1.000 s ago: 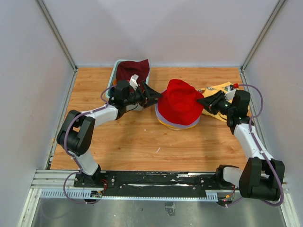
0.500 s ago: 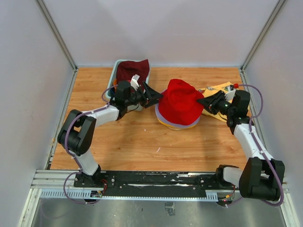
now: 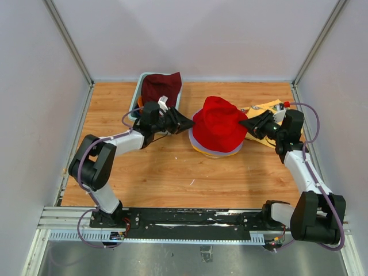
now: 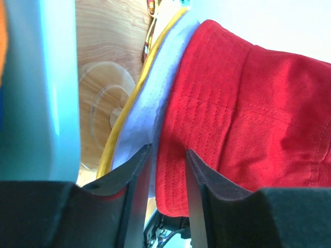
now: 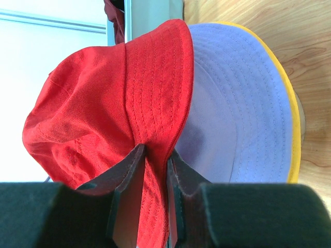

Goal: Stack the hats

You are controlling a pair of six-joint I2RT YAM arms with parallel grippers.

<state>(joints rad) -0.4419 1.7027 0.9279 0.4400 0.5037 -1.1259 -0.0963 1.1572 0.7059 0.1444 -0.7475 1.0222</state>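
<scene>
Centrally on the table (image 3: 161,172), the red hat (image 3: 217,127) is sitting as the top layer of a pile, over a lavender hat (image 5: 232,103) and a yellow hat (image 5: 294,150) whose brims are showing beneath it. The step in hand appears to be the seating of this red hat on the pile.

The right claw (image 5: 155,155) is pinching the red brim on the pile's right side, its jaws nearly together with the cloth between them. The left claw (image 4: 168,150) is reaching in at the left side with its jaws narrow. The brim edges of the red and lavender hats are lying in the gap, but whether they are being clamped cannot be told.

The next move probably calls for the right claw to let go of the brim and the left claw to close without dragging the crown off centre. After that, another hat is waiting to be fetched: a maroon hat (image 3: 162,86) is lying in the teal tub (image 3: 136,98) at the far left, just behind the left arm.

A round clear base (image 4: 101,103) is showing under the pile, so the hats seem to be resting on a stand that a sideways pull could tip. A yellow printed cloth (image 3: 261,108) is lying at the far right beneath the right arm, apart from the pile and not blocking it.
</scene>
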